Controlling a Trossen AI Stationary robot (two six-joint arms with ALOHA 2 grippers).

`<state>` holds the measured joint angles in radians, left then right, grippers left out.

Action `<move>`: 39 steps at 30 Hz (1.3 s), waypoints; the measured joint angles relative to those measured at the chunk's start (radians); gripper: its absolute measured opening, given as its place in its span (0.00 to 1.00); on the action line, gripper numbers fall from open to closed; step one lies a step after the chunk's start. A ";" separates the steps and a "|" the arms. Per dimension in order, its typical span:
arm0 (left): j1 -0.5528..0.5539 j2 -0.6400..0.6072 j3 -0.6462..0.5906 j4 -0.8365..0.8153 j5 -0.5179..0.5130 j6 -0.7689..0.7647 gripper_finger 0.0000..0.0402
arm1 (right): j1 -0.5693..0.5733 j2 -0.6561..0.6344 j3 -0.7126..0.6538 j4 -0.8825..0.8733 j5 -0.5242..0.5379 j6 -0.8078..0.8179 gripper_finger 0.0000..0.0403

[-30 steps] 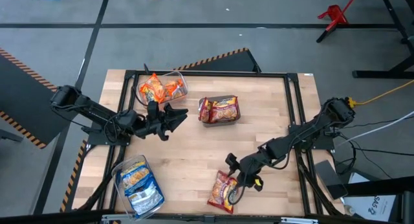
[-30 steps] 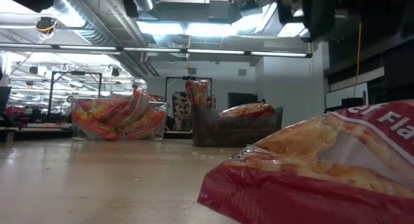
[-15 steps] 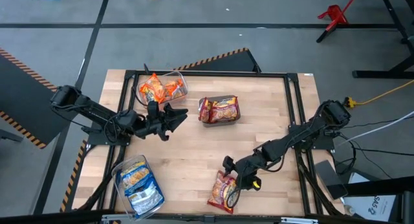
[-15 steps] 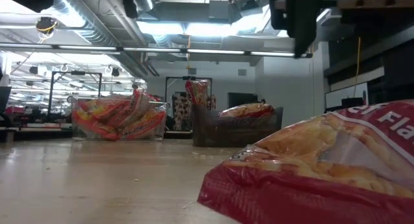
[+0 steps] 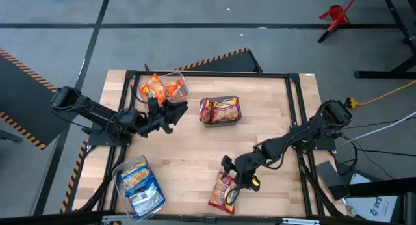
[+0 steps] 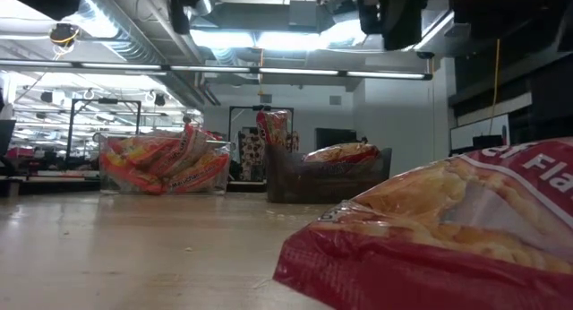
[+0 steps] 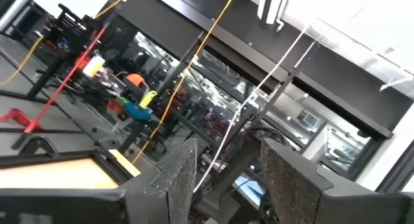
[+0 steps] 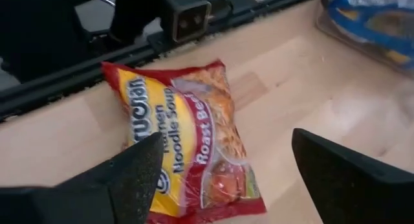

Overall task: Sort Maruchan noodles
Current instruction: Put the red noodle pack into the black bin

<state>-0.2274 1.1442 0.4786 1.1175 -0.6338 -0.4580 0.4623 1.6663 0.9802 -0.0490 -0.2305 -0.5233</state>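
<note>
**Right Arm Hovering Over the Last Loose Red Packet**

The right gripper (image 5: pixel 235 175) is hovering with its fingers (image 8: pixel 129 179) spread wide and released, holding nothing. Over the last second it has shifted only slightly over the red packet (image 8: pixel 187 146), and it is now sitting just above that packet's 12 o'clock edge. The packet is lying flat on the surface (image 5: pixel 195 153) near the 6 o'clock edge, untouched. This position suggests a pick is imminent.

The left gripper (image 5: pixel 170 114) is waiting at about 10 o'clock, beside the orange bin (image 5: pixel 164 87); its fingers (image 7: pixel 178 179) are standing apart, gripping nothing, and appear just as splayed as before.

The red bin (image 5: pixel 220 110) near centre is already holding red packets, and the blue bin (image 5: pixel 138 186) at 7 o'clock is holding blue-and-white ones. Sorting is looking nearly complete.
</note>
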 joint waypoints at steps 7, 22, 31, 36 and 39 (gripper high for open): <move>0.037 0.000 0.000 -0.009 0.088 0.021 0.42 | 0.081 0.055 0.000 0.036 0.134 0.019 0.87; 0.090 0.000 0.000 -0.051 0.280 0.023 0.42 | 0.134 0.205 0.022 0.129 0.239 0.219 0.89; 0.089 0.000 0.000 -0.079 0.373 0.015 0.42 | 0.213 0.184 0.232 -0.095 0.278 0.363 0.89; 0.082 0.000 0.000 -0.087 0.421 0.014 0.42 | 0.256 0.184 0.226 -0.114 0.363 0.361 0.89; 0.074 0.000 0.000 -0.087 0.419 0.015 0.42 | 0.251 0.209 0.212 -0.106 0.378 0.362 0.89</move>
<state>-0.1536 1.1442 0.4789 1.0306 -0.2145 -0.4431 0.7132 1.8756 1.1919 -0.1549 0.1471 -0.1614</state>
